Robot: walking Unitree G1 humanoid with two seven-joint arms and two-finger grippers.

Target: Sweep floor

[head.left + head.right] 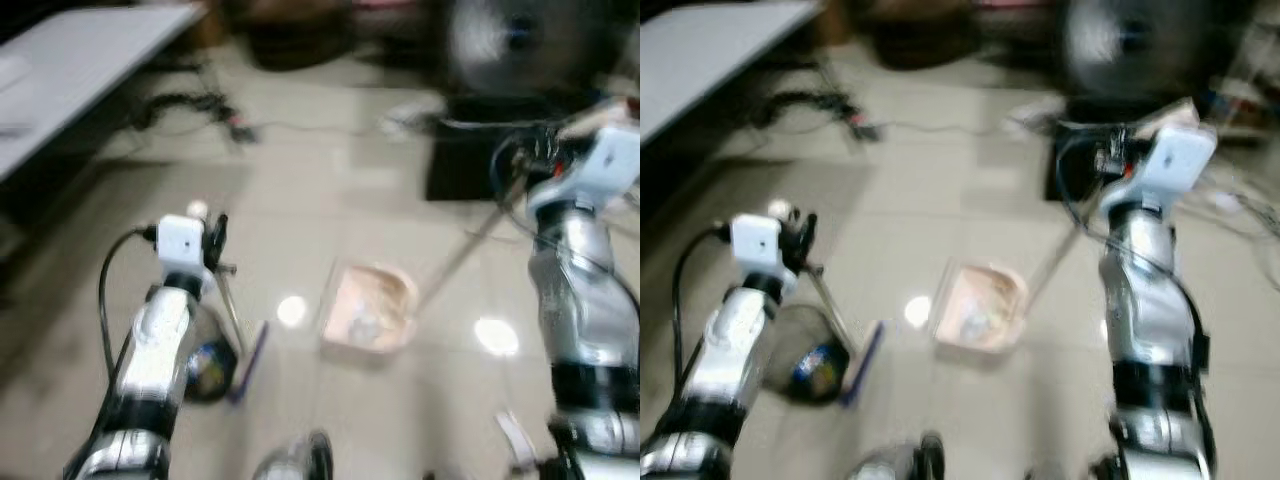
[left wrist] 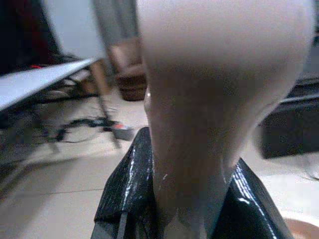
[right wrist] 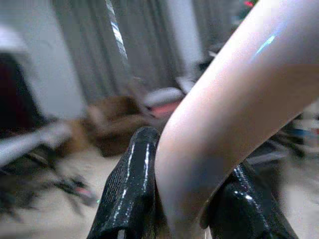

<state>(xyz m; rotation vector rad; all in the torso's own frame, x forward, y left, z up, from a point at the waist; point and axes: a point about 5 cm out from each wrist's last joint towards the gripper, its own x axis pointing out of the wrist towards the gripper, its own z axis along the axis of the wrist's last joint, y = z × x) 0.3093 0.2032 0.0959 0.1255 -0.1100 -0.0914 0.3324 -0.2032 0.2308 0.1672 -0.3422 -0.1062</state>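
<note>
**Q:** Floor tools first: where are they?

**A:** The broom sits on the pale, glossy tiled floor (image 1: 330, 190) in front of the robot; the dustpan is held up off it by the right gripper. A pinkish dustpan (image 1: 368, 308) hangs between the two arms, with pale debris in its tray. Its thin handle (image 1: 462, 254) slants up toward the right arm. Beside the left arm, a slim metal broom shaft (image 1: 229, 305) runs down to a purple-edged brush head (image 1: 248, 360) on the tiles.

**Q:** What are the grippers doing?

**A:** The left gripper (image 2: 184, 199) has its black fingers (image 2: 124, 184) closed around a thick pale handle end that looms very close to the wrist camera. The right gripper (image 3: 182, 199) is closed likewise on a pale curved handle, its fingers (image 3: 127, 189) pressed against either side. From the head views, the left arm (image 1: 160, 340) reaches forward on the left and the right arm (image 1: 585, 290) rises on the right, toward the dustpan's handle.

**Q:** Anything else nearby?

**A:** A dark round object with a blue patch (image 1: 208, 370) rests on the floor just beside the left arm; blur hides what it is. A grey-white table (image 1: 80, 70) stretches along the far left, with black cables (image 1: 185, 105) tangled on the floor beneath its end. A round fan (image 1: 515, 40) stands at the back right above a black base (image 1: 465, 160). Bright ceiling-light reflections (image 1: 292, 310) dot the tiles. The head views are blurred.
</note>
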